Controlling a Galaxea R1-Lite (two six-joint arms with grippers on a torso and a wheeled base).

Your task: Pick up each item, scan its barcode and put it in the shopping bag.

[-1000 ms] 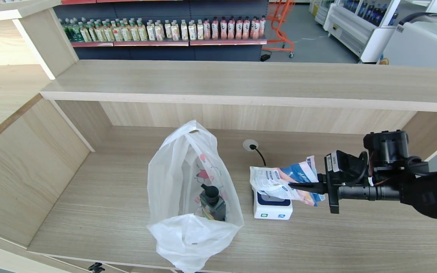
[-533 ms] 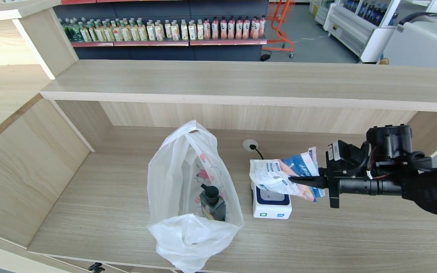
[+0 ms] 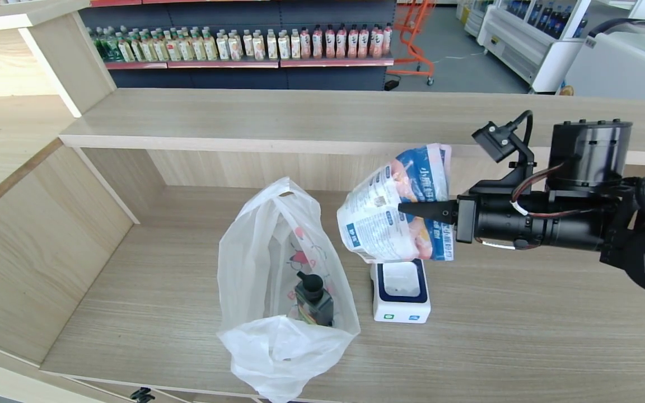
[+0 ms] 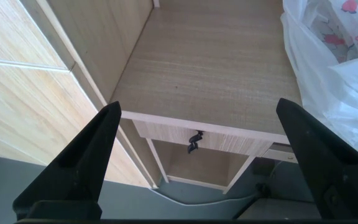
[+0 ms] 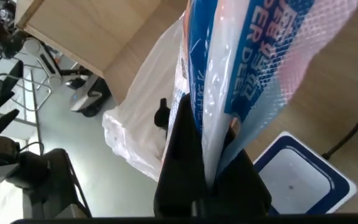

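Observation:
My right gripper is shut on a blue, white and pink snack packet, held upright in the air above the white and blue barcode scanner. In the right wrist view the packet stands edge-on between the black fingers, with the scanner below. The white plastic shopping bag stands open to the scanner's left, and a dark bottle sits inside it. My left gripper is open, raised beside the counter's front edge, with the bag off to one side.
A black cable runs from the scanner to a round grommet in the wooden counter. A raised wooden ledge runs behind it and side walls close the left. Drink shelves and freezers stand beyond.
My right arm has lifted the packet up off the scanner and turned it from lying flat to standing upright, shifting it slightly toward the bag. The scanner's top is now uncovered.

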